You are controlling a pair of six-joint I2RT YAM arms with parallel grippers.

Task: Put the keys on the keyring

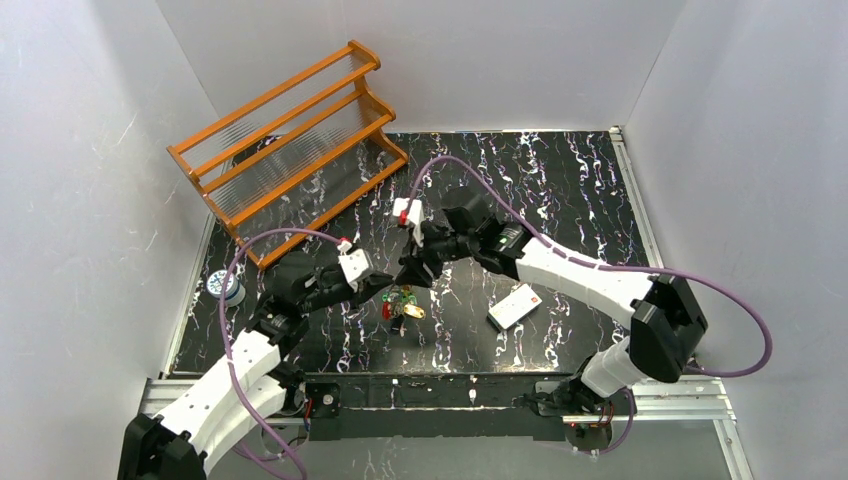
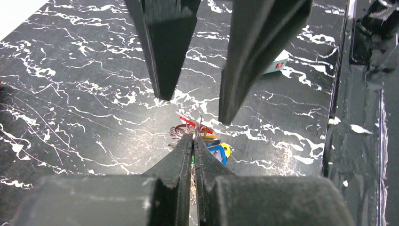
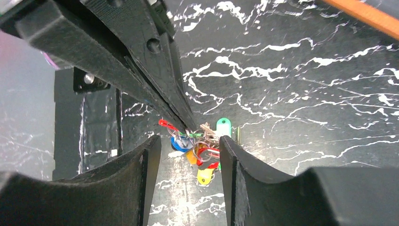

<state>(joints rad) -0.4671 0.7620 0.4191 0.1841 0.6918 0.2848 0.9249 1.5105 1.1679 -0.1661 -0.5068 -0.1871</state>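
A bunch of keys [image 1: 404, 303] with blue, red, yellow and green heads hangs just above the black marbled table, between the two grippers. The thin silvery keyring [image 2: 180, 131] runs through the bunch. My left gripper [image 2: 194, 137] is shut on the ring's wire, with blue [image 2: 218, 152] and yellow [image 2: 227, 149] key heads showing behind its right finger. My right gripper [image 3: 188, 141] stands open, its fingers on either side of the bunch and apart from it. In the right wrist view the keys [image 3: 205, 175] dangle below the left gripper's closed tip [image 3: 187, 126].
A white box with a red dot [image 1: 513, 305] lies right of the keys. An orange wooden rack [image 1: 290, 140] stands at the back left. A small round object [image 1: 228, 288] sits by the left wall. The table's near edge rail [image 1: 450, 385] runs close below the keys.
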